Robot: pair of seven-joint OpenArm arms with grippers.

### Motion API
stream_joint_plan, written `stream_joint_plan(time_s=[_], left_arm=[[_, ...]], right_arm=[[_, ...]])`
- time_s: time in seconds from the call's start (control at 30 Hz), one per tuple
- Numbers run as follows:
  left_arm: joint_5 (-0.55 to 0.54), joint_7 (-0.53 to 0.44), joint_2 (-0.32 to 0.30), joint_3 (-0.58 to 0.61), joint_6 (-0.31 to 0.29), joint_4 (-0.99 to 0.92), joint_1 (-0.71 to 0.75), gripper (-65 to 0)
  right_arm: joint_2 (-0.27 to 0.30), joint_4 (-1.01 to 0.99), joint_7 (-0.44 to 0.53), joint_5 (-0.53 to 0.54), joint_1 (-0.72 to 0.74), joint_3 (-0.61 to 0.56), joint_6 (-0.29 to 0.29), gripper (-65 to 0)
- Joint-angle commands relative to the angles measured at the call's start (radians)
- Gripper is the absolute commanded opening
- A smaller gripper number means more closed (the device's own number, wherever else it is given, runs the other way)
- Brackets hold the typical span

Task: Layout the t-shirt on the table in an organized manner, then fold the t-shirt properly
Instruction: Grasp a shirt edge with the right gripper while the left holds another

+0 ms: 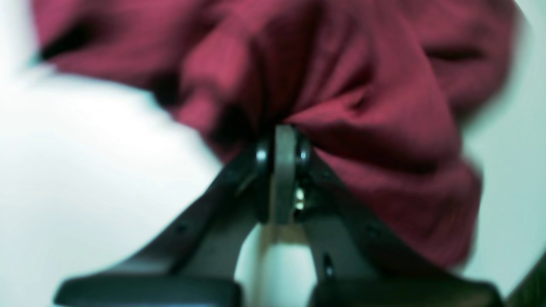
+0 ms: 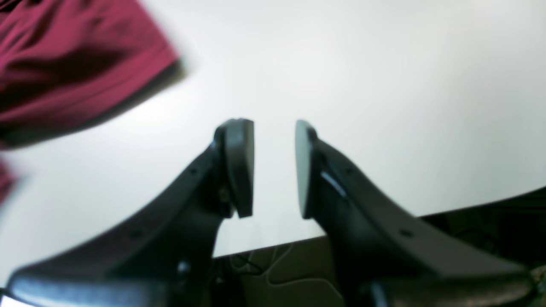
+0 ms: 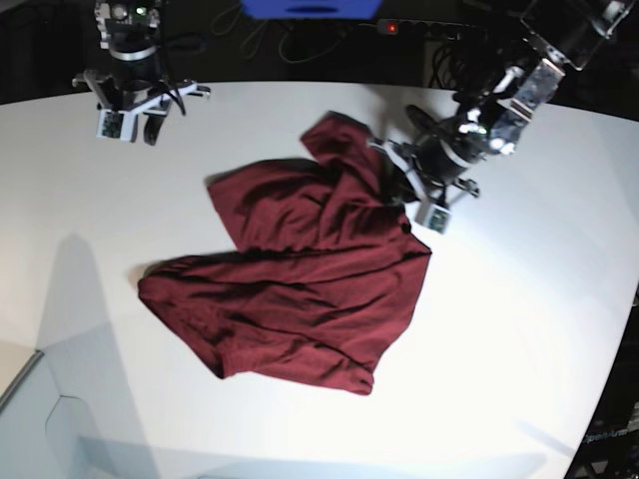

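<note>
The maroon t-shirt [image 3: 300, 279] lies crumpled and wrinkled across the middle of the white table [image 3: 519, 319]. My left gripper [image 3: 399, 190] is at the shirt's upper right edge. In the left wrist view this left gripper [image 1: 285, 138] is shut, pinching a bunched fold of the t-shirt [image 1: 362, 85]. My right gripper [image 3: 127, 128] hovers over the far left corner, away from the cloth. Seen from the right wrist, the right gripper [image 2: 274, 166] is open with only bare table [image 2: 384, 85] between its pads, and a hem of the t-shirt [image 2: 64, 64] shows at the upper left.
The table edge [image 2: 469, 204] runs close behind my right gripper, with dark floor and cables beyond it. A blue object [image 3: 310, 8] and a power strip [image 3: 429, 28] sit past the table's far edge. The table's curved edge [image 3: 621, 329] falls away at the right.
</note>
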Motion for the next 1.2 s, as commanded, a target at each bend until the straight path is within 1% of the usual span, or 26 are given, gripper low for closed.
stream_joint_plan(time_s=[0.0, 0.17, 0.33, 0.4, 0.47, 0.5, 0.57, 0.63, 0.7, 0.77, 0.8, 0.87, 0.93, 1.03, 1.1, 1.17], left_arm=[[-0.006, -0.033, -0.017, -0.071, 0.003, 0.040, -0.003, -64.7], [0.004, -0.024, -0.023, -0.382, -0.003, 0.060, 0.056, -64.8], [0.004, 0.095, -0.020, -0.614, -0.006, 0.044, 0.046, -64.8], [0.004, 0.119, -0.018, -0.701, -0.006, 0.044, 0.046, -64.8], [0.004, 0.119, -0.018, -0.754, -0.008, 0.044, 0.044, -64.8], [0.004, 0.119, -0.018, -0.764, -0.008, 0.044, 0.043, -64.8], [0.004, 0.124, -0.018, -0.781, -0.008, 0.044, 0.035, -64.8], [0.005, 0.125, -0.018, -0.792, -0.008, 0.044, 0.027, -64.8], [0.005, 0.125, -0.018, -0.792, -0.008, 0.044, 0.032, -64.8], [0.005, 0.125, -0.018, -0.792, -0.008, 0.044, 0.032, -64.8], [0.005, 0.125, -0.018, -0.792, -0.008, 0.044, 0.033, -64.8], [0.005, 0.125, -0.018, -0.792, -0.008, 0.044, 0.035, -64.8], [0.005, 0.125, -0.018, -0.792, -0.008, 0.044, 0.041, -64.8], [0.005, 0.125, -0.018, -0.792, -0.008, 0.044, 0.056, -64.8], [0.005, 0.125, -0.018, -0.792, -0.008, 0.043, 0.056, -64.8], [0.005, 0.124, -0.018, -0.792, -0.008, 0.026, 0.070, -64.8]], right_arm=[[0.001, 0.016, 0.024, 0.000, 0.000, 0.001, 0.001, -47.7], [0.004, 0.018, 0.024, 0.000, 0.023, -0.051, 0.001, -47.7], [0.004, 0.018, 0.021, 0.000, 0.058, -0.098, 0.001, -47.3], [0.004, 0.018, 0.021, 0.000, 0.069, -0.114, 0.001, -47.3], [0.005, 0.016, 0.020, 0.000, 0.095, -0.122, 0.001, -47.2], [0.005, 0.015, 0.009, 0.000, 0.105, -0.125, 0.001, -47.1], [0.005, 0.015, -0.051, 0.000, 0.135, -0.147, 0.001, -46.5], [0.005, 0.016, -0.154, 0.000, 0.179, -0.182, 0.001, -43.0], [0.005, 0.018, -0.266, 0.000, 0.221, -0.226, 0.001, -37.7], [0.005, 0.018, -0.347, 0.000, 0.253, -0.285, 0.001, -34.6], [0.005, 0.018, -0.371, 0.000, 0.268, -0.315, 0.001, -33.8], [0.005, 0.016, -0.401, 0.000, 0.299, -0.366, 0.001, -33.7], [0.004, 0.015, -0.405, 0.000, 0.333, -0.397, 0.001, -33.7], [-0.004, -0.005, -0.411, -0.002, 0.395, -0.418, 0.001, -33.6], [-0.019, -0.056, -0.411, -0.002, 0.449, -0.418, 0.001, -33.6], [-0.023, -0.131, -0.411, -0.002, 0.509, -0.421, 0.001, -33.6]])
